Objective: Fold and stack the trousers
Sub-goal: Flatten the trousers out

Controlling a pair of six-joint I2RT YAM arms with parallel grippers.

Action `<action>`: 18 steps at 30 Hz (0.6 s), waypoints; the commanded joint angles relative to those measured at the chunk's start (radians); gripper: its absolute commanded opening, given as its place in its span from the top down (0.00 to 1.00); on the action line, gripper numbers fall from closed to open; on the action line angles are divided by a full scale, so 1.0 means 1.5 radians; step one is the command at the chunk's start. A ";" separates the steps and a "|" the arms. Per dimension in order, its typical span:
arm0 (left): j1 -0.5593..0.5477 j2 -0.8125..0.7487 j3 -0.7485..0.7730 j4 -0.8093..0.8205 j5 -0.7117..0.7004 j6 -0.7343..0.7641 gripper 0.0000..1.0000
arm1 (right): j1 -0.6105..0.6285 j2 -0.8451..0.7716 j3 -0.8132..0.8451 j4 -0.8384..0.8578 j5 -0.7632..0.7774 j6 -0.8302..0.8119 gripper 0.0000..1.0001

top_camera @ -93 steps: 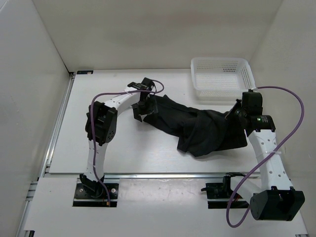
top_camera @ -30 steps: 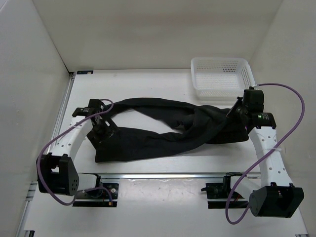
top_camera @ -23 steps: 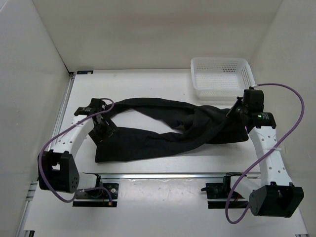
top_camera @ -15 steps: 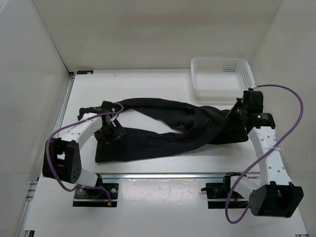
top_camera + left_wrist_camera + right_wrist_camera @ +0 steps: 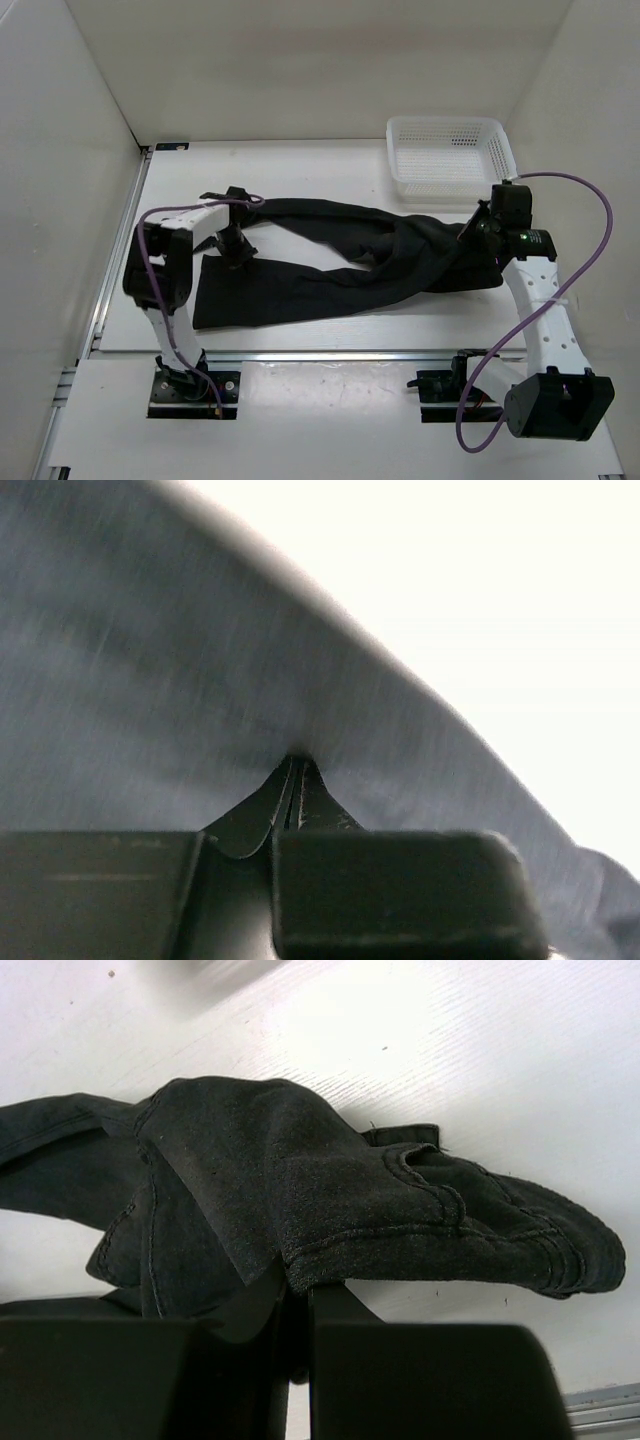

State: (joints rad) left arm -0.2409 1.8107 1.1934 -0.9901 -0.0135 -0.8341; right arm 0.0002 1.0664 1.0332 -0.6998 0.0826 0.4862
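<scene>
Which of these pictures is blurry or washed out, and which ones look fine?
Left wrist view: the trousers are smeared into streaks and the background is blown out white. Right wrist view: sharp enough to show seams, with glare on the table. Top external view: even, soft light, everything in focus.

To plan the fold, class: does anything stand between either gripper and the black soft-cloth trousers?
Nothing visible does. The left gripper is shut but empty over the black soft-cloth trousers near their left end, the right gripper is shut on their right end. The white mesh plastic basket stands behind, at the far right.
</scene>
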 commanded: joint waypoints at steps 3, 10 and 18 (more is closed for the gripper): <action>0.061 0.080 0.046 0.017 0.054 0.037 0.89 | -0.002 -0.029 -0.006 0.012 -0.004 -0.015 0.91; 0.135 0.087 0.067 0.023 0.003 0.071 0.87 | -0.002 -0.078 -0.074 -0.010 -0.036 0.009 0.69; 0.234 0.109 0.190 -0.043 -0.093 0.109 0.87 | -0.002 -0.129 -0.163 -0.017 -0.137 0.065 0.21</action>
State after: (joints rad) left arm 0.0891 1.9862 1.3888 -1.0283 -0.0200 -0.7090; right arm 0.0002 0.9146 0.8078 -0.7139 -0.0307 0.5495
